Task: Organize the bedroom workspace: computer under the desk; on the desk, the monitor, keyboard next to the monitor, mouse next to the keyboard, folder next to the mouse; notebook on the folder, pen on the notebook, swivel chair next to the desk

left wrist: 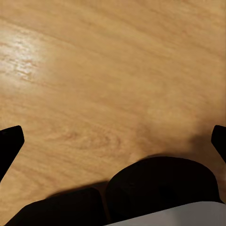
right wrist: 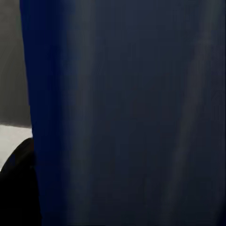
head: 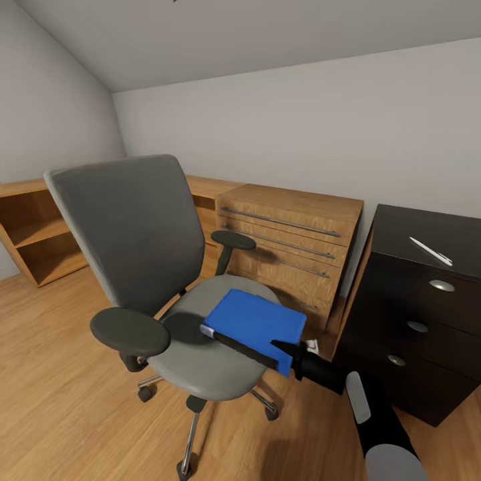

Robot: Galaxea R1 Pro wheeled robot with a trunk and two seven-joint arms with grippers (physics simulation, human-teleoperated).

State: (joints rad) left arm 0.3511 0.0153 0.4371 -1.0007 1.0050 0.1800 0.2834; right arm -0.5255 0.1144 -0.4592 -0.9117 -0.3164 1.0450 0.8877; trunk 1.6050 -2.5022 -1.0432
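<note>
Chair-seat folder [head: 257, 323] touches right end effector [head: 284, 347].

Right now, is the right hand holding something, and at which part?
It appears to hold the folder at its right short edge, on the swivel chair seat; the right hand closure itself is hidden.

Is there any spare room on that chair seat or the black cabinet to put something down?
The black cabinet top is bare left of the pen. The chair seat is bare toward its near armrest; the folder and right gripper crowd its far side.
</note>
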